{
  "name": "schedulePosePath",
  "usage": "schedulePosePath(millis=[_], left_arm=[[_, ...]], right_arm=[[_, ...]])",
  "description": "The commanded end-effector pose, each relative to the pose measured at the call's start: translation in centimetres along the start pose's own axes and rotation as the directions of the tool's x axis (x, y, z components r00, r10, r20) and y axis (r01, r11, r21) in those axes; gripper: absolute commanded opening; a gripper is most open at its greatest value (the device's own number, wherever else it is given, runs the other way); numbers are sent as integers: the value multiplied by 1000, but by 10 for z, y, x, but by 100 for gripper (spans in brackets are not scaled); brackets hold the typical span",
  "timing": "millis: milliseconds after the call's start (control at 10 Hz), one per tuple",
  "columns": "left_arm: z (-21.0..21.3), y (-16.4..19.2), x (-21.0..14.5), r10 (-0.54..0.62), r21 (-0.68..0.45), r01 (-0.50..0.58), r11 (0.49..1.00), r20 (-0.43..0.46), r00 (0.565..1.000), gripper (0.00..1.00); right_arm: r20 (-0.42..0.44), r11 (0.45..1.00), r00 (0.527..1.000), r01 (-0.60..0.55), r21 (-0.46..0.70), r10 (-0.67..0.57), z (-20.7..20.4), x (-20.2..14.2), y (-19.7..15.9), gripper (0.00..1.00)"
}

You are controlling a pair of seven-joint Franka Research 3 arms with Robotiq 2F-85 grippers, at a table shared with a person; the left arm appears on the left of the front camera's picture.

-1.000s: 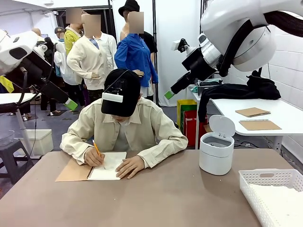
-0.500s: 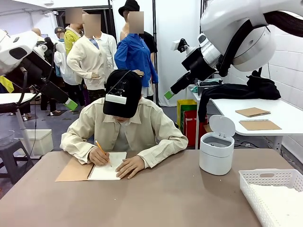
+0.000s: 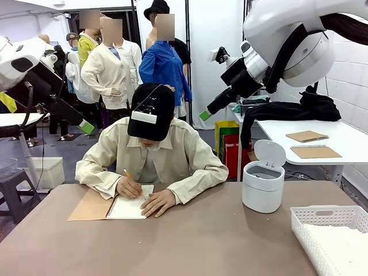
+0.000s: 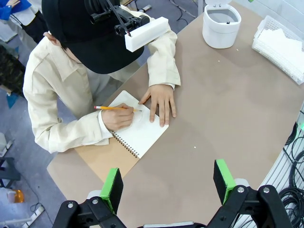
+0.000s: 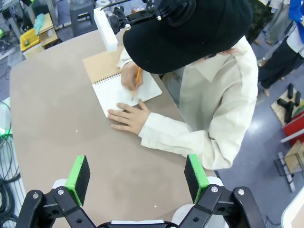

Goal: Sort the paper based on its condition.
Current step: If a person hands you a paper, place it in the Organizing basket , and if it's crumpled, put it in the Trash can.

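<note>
White paper (image 3: 340,246) lies in the white lattice tray (image 3: 326,212) at the table's front right; in the left wrist view the paper (image 4: 281,42) looks uneven on top. A person across the table writes with a pencil (image 4: 116,108) on the top page of an open spiral notebook (image 3: 127,208), the other hand flat on the page. My left gripper (image 4: 167,183) hangs open high over the table, with nothing between its fingers; the front view has it at the far left (image 3: 80,122). My right gripper (image 5: 137,178) is open and empty too, high above the table.
A small white bin (image 3: 263,184) with its lid up stands at the right behind the tray, also seen from the left wrist (image 4: 221,21). A side table (image 3: 345,141) at the back right carries two brown notebooks. Bare brown tabletop (image 3: 201,241) spreads across the middle and front.
The person's writing hand and pencil have slid a little to the right across the page, and the head has shifted slightly. Neither arm has moved.
</note>
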State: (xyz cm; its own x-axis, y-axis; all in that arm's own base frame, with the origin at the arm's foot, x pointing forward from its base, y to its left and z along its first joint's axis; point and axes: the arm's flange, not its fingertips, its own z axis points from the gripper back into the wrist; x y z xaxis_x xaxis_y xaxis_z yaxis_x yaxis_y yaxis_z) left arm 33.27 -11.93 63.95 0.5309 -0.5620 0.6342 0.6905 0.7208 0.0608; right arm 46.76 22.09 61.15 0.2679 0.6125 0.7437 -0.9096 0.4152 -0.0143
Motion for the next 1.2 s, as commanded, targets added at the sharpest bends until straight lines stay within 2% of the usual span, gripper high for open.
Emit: schedulePosePath(millis=[0, 1100], left_arm=[[0, 1, -1, 6, -5, -6, 1000, 2, 1000, 100], [0, 1, -1, 6, -5, -6, 1000, 2, 1000, 100]], right_arm=[[10, 1000, 1000, 2, 5, -2, 1, 0, 0, 100], [10, 1000, 1000, 2, 5, -2, 1, 0, 0, 100]])
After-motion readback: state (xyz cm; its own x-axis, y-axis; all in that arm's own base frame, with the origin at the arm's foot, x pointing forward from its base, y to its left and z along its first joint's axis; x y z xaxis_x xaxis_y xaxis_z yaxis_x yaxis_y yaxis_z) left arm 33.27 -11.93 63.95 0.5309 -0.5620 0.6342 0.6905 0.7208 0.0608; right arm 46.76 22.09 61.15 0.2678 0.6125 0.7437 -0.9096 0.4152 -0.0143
